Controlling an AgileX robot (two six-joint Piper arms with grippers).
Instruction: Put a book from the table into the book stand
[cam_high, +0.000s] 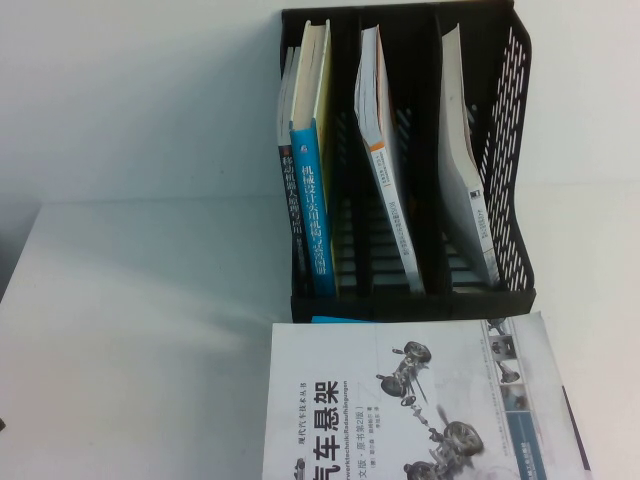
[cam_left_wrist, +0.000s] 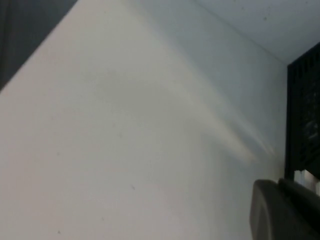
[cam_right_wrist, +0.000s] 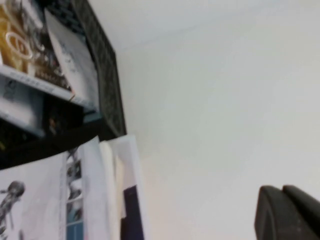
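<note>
A: Where's the large white-covered paperback book?
B: Flat on other books on the plain white table, touching the black perforated plastic book stand.
A: Grippers?
B: Left gripper and right gripper hover over the table; both closed.

Book flat on other books, before book stand.

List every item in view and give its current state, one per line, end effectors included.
White book: flat on other books, cover up, in front of the book stand, not held.
Book stand: upright, all three slots holding books.
Blue-spined book: standing in the left slot.
Middle book: leaning in the middle slot.
Right book: leaning in the right slot.
Left end effector: above bare table, holding nothing.
Right end effector: beside the white book, holding nothing.
</note>
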